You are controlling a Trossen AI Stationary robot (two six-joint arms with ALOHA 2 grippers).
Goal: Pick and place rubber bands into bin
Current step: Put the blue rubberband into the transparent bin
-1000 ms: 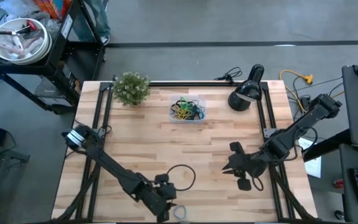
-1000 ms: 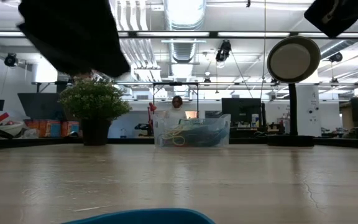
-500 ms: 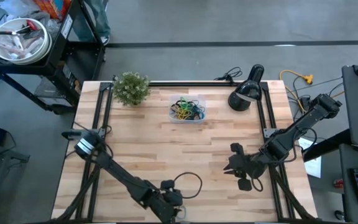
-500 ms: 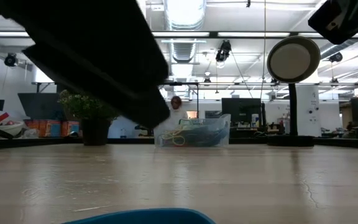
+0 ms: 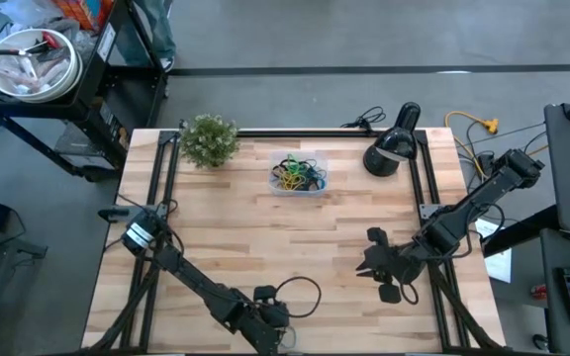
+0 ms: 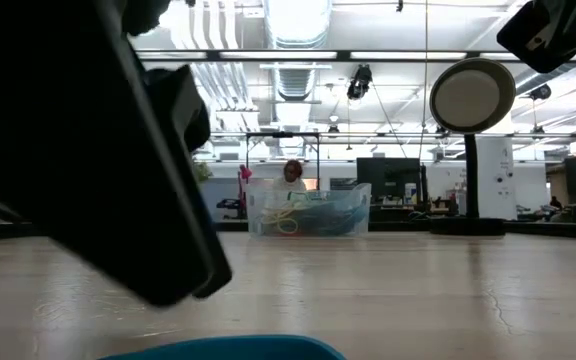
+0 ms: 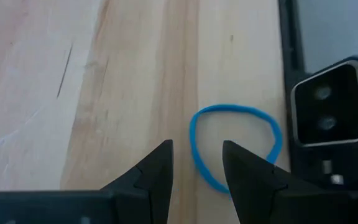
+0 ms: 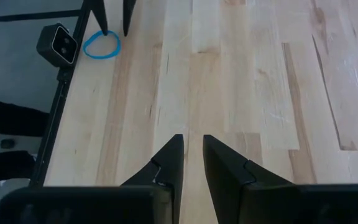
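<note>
Left gripper (image 7: 196, 163): parted, empty, straddling blue band (image 7: 234, 144) near camera (image 7: 330, 106)
Right gripper (image 8: 191, 155): slightly parted, empty, idle
Risk: thin band slipping flat under fingertips

Pale wood-grain surface (image 5: 226, 237), plank-striped. Blue rubber band (image 7: 234, 144) near front edge. Clear bin (image 5: 298, 175) with yellow, green, blue, black rubber bands (image 5: 297, 173). Green plant (image 5: 209, 139). Black lamp (image 5: 392, 141). Dark left pincer (image 7: 196, 163), dark right pincer (image 8: 192, 152).

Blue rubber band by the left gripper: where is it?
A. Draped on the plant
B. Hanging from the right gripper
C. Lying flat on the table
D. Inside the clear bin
C: in the left wrist view the blue rubber band lies flat on the wooden table, just ahead of the left gripper, whose jaws stand open.
</note>
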